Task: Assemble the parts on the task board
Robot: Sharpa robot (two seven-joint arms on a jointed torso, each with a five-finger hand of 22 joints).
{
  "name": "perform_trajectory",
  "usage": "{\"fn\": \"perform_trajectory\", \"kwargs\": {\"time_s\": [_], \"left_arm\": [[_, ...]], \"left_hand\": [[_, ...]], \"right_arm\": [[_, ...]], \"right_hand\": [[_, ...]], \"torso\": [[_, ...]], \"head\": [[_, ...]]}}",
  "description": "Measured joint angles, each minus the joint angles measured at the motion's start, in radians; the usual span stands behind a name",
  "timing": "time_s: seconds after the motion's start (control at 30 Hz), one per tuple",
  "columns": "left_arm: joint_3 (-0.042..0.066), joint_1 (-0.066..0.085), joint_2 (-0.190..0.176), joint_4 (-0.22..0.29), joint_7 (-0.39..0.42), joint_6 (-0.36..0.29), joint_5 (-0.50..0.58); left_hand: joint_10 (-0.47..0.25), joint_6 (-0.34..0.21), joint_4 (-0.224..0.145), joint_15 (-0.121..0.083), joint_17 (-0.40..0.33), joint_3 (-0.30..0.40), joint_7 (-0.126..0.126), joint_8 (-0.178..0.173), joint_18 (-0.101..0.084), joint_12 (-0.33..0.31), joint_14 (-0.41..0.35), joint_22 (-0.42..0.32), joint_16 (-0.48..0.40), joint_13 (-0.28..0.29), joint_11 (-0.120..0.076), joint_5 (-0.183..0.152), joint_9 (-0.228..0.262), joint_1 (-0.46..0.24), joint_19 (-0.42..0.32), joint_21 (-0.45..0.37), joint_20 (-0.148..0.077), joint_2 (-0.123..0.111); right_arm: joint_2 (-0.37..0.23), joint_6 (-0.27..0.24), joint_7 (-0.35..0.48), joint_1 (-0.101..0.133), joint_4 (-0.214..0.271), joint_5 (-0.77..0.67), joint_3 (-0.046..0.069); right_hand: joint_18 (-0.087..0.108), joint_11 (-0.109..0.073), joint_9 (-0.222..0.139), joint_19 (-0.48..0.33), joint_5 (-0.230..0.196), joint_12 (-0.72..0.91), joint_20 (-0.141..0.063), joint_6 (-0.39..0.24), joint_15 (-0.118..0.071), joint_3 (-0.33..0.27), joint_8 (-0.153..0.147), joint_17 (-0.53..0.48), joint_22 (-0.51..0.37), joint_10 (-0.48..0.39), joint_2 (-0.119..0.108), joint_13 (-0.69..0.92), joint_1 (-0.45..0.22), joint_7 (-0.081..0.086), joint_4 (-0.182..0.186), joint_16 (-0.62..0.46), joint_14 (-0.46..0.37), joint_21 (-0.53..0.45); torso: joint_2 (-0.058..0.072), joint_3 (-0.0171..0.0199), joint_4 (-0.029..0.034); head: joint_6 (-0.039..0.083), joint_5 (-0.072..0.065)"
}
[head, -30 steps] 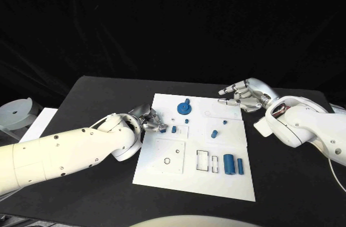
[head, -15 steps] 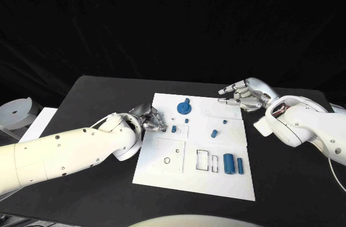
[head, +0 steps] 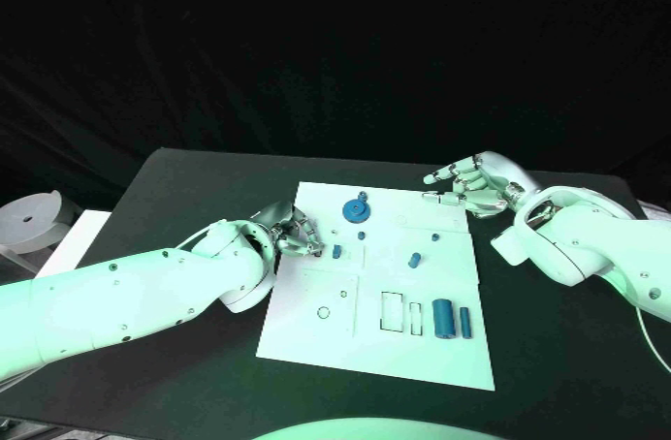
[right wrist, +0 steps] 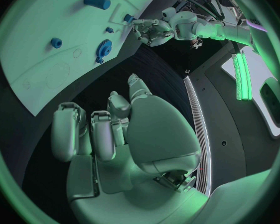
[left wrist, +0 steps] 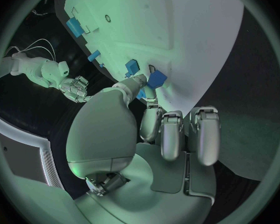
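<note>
The white task board (head: 377, 353) lies in the middle of the table. On it are a blue gear (head: 357, 208), small blue pieces (head: 337, 251) (head: 415, 260) and two blue cylinders (head: 443, 316) near its right edge. My left hand (head: 287, 229) is at the board's left edge. Its thumb and a finger pinch a small blue part (left wrist: 157, 78) above the board (left wrist: 196, 30), and another blue piece (left wrist: 132, 65) stands just beyond it. My right hand (head: 475, 186) hovers at the board's far right corner, fingers loosely bent and holding nothing.
A white round object (head: 31, 219) and a white sheet (head: 70, 244) lie off the black table's (head: 182, 188) left side. The right wrist view looks along the board (right wrist: 47, 20) past the gear (right wrist: 102, 49) to the left hand (right wrist: 149, 30).
Hardly anything: the left hand has shifted a little at the board's left edge. The right hand has stayed where it was.
</note>
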Motion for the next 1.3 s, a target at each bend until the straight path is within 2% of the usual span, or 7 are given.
{"fn": "perform_trajectory", "kwargs": {"time_s": [0.13,0.23,0.3,0.47,1.13,1.3], "left_arm": [[0.0,0.0,0.001,-0.001,0.001,0.0,0.002],[0.0,0.0,0.001,-0.001,0.005,-0.002,0.004],[0.0,0.0,0.001,-0.001,0.009,-0.003,0.005],[0.0,0.0,0.001,-0.001,0.018,-0.008,0.01],[0.0,0.0,0.003,-0.003,0.035,-0.019,0.021],[0.0,0.0,0.002,-0.003,0.036,-0.019,0.024]], "left_hand": [[0.0,-0.006,0.015,0.0,0.0,-0.015,0.005,-0.003,0.0,0.0,0.0,0.0,0.0,-0.003,0.0,0.0,0.002,-0.017,0.0,0.0,0.0,-0.009],[0.0,-0.019,0.028,0.0,0.0,-0.029,0.018,-0.021,0.0,-0.004,0.0,0.0,0.0,-0.004,0.0,0.0,-0.003,-0.02,0.0,0.0,0.0,-0.013],[0.0,-0.019,0.03,0.0,0.0,-0.044,0.019,-0.025,0.0,-0.004,0.0,0.0,0.0,-0.004,0.0,0.0,-0.007,-0.026,0.0,0.0,0.0,-0.018],[0.0,-0.022,0.032,0.0,0.0,-0.052,0.022,-0.029,0.0,-0.004,0.0,0.0,0.0,-0.002,0.007,0.0,-0.009,-0.026,0.0,0.0,0.0,-0.018],[0.0,-0.022,0.038,0.0,0.0,-0.063,0.022,-0.033,0.0,-0.004,0.0,0.0,0.0,-0.002,0.007,0.0,-0.01,-0.029,0.0,0.0,0.0,-0.015],[0.0,-0.022,0.05,0.0,0.0,-0.087,0.022,-0.041,0.0,-0.004,0.0,0.0,0.0,0.002,0.007,0.0,-0.012,-0.035,0.002,0.0,0.002,-0.009]], "right_arm": [[0.0,0.0,0.0,0.0,0.0,0.0,0.0],[-0.001,0.0,0.0,0.0,0.0,0.0,0.0],[-0.001,0.0,0.0,0.0,0.0,0.0,0.0],[-0.001,0.0,0.0,0.0,-0.001,0.0,0.0],[0.0,-0.001,0.001,0.0,-0.002,0.0,0.0],[0.0,-0.001,0.001,0.0,-0.002,0.0,0.0]], "right_hand": [[0.0,0.0,0.0,0.0,0.0,0.0,0.0,0.0,0.0,0.0,0.0,0.0,0.0,0.0,0.0,0.0,0.0,0.0,0.0,0.0,0.0,0.0],[0.0,0.0,0.0,0.0,0.0,0.0,0.0,0.0,0.0,0.0,0.0,0.0,0.0,0.0,0.0,0.0,0.0,0.0,0.0,0.0,0.0,0.0],[0.0,0.0,0.0,0.0,0.0,0.0,0.0,0.0,0.0,0.0,0.0,0.0,0.0,0.0,0.0,0.0,0.0,0.0,0.0,0.0,0.0,0.0],[0.0,0.0,0.0,0.0,0.0,0.0,0.0,0.0,0.0,0.0,0.0,0.0,0.0,0.0,0.0,0.0,0.0,0.0,0.0,0.0,0.0,0.0],[0.0,-0.004,0.0,0.0,0.0,0.0,0.0,0.0,0.0,-0.003,0.0,0.0,-0.001,-0.004,0.0,-0.004,0.0,0.0,0.003,0.0,0.0,0.0],[0.0,-0.004,0.0,0.0,0.0,0.0,0.0,0.0,0.0,-0.003,0.0,0.0,-0.002,-0.004,0.0,-0.003,0.0,0.0,0.003,0.0,0.0,0.0]], "torso": [[0.0,0.0,-0.0001],[0.0,0.0,-0.0001],[0.0,0.0,-0.0001],[0.0,-0.0005,0.0001],[0.0,-0.001,0.0005],[0.0,-0.0008,0.0005]], "head": [[0.001,-0.001],[0.002,-0.001],[0.003,-0.001],[0.003,-0.003],[0.004,-0.003],[0.005,-0.003]]}}
